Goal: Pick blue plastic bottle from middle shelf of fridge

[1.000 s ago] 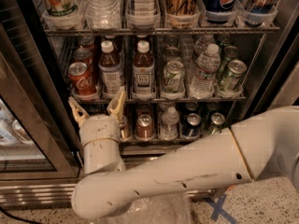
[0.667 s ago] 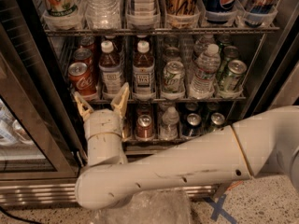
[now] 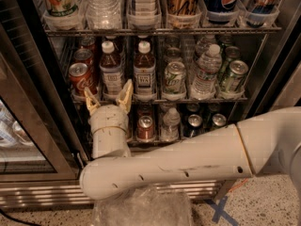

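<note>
gripper (image 3: pixel 108 100) (fingers spread) points up below blue plastic bottle (image 3: pixel 112 72).

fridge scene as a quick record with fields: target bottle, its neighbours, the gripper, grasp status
target: blue plastic bottle, upright, white cap, dark drink
place: middle shelf of the fridge, second lane from the left
left neighbour: red can
right neighbour: similar bottle with whiter label
gripper: just below and in front of the target, pointing up
fingers: open, tips at shelf-edge height, either side of the target's base in the picture
grasp: not yet made
</note>
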`<state>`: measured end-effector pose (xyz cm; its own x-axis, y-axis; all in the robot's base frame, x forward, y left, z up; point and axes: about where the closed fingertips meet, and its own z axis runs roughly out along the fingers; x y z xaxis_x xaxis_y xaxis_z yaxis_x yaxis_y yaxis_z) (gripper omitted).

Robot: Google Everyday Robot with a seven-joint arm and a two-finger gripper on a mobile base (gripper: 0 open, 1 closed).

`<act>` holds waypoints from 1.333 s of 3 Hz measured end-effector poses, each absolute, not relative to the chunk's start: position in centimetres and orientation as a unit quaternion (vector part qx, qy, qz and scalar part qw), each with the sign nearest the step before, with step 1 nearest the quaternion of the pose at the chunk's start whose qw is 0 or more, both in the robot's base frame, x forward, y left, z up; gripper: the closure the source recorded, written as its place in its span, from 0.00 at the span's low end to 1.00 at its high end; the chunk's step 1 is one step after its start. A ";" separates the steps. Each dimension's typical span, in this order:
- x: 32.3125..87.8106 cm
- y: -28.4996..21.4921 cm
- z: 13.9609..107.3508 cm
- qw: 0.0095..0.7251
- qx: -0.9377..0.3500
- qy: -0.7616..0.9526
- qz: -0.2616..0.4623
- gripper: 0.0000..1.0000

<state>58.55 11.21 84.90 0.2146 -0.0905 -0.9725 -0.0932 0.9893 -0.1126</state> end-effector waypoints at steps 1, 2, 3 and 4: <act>59.0 11.0 84.7 0.774 -0.071 0.629 -0.002 0.22; 59.9 10.7 84.4 0.772 -0.065 0.633 -0.003 0.26; 60.8 10.5 84.3 0.769 -0.063 0.636 -0.003 0.26; 62.0 10.5 84.3 0.766 -0.068 0.639 -0.001 0.26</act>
<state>62.03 10.50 84.34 0.1831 -0.0882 -0.9791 -0.0846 0.9909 -0.1051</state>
